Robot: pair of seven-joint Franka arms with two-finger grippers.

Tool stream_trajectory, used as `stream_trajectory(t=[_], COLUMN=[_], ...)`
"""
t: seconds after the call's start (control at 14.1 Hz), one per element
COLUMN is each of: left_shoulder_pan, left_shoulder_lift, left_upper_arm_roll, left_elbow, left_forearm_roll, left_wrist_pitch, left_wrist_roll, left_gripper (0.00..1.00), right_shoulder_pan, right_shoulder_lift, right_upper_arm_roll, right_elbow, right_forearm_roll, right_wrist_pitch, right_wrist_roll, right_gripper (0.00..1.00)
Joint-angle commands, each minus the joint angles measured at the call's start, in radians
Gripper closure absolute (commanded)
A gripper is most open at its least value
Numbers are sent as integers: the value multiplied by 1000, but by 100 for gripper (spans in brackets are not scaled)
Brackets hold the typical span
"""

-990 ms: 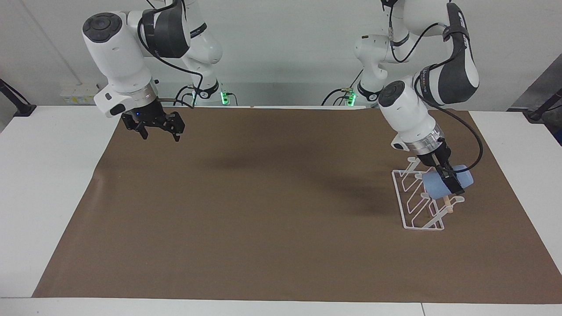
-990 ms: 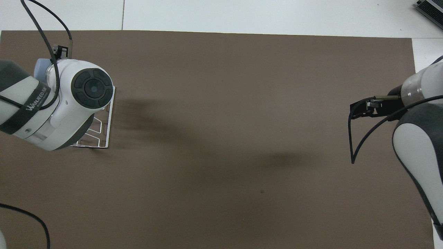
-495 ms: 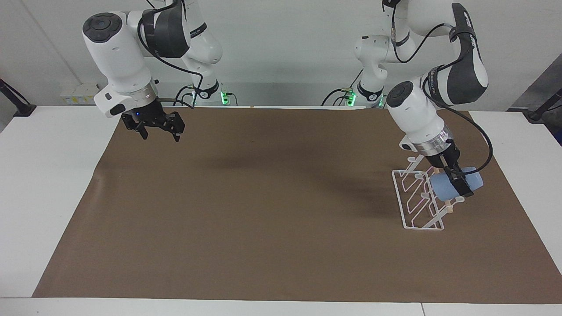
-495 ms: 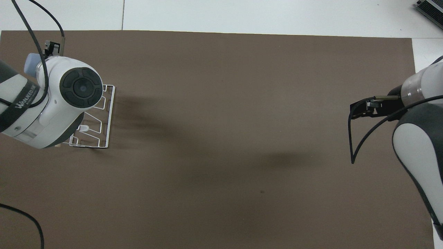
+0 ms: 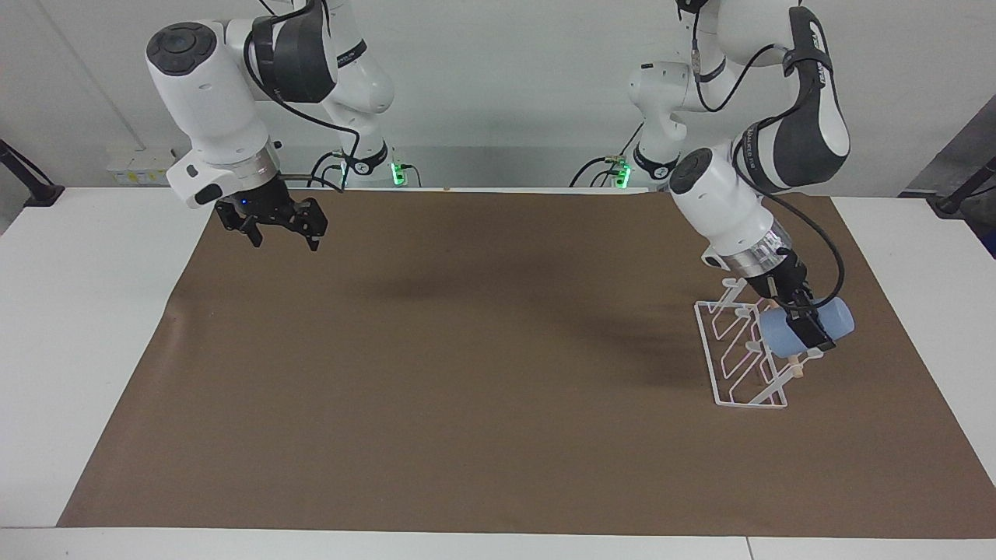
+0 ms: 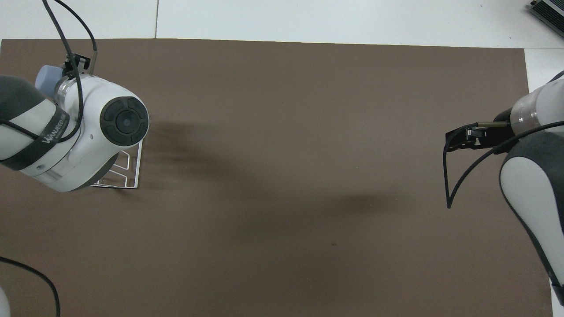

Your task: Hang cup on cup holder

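Cup point(image 5: 805, 330), small light blue plastic tumbler, lying sideways, clamped in left end effector point(image 5: 801, 320) over white wire cup holder point(image 5: 739, 358) at left arm's end of brown surface point(image 5: 498, 373). Hanging step underway; probably needs mouth lined up on a prong, then release. Right end effector point(image 5: 282, 230) waiting, fingers apart, empty.

Light blue cup point(image 5: 809, 328); white wire cup holder point(image 5: 739, 365); brown mat point(image 5: 467, 373).

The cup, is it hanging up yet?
Not yet. Picking up is done: the left gripper holds the cup sideways, up against the cup holder. Slipping it onto a prong and letting go remain. The right gripper waits, open, over the mat.
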Motion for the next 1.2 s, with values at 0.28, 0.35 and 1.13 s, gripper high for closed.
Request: stream_trajectory(t=[0.28,0.35,1.13], left_shoulder_pan=[-41,-41,-39], left_shoulder_lift=[-12,-12,-23], left_upper_arm_roll=[3,3,0], left_elbow=[-84,-86,-109], left_forearm_roll=[159,160,150], left_wrist_pitch=[-42,-42,25], left_wrist_roll=[-154,-154,-80], left_gripper=[100,100,0], right_shoulder_pan=[-9,-9,-9], right_shoulder_lift=[-25,-25,-25], right_upper_arm_roll=[-3,-1,-3], right_elbow=[-22,-22,-22], right_forearm_roll=[27,27,27], right_wrist_pitch=[15,15,15], right_wrist_roll=[-33,-33,-33], right_gripper=[0,0,0])
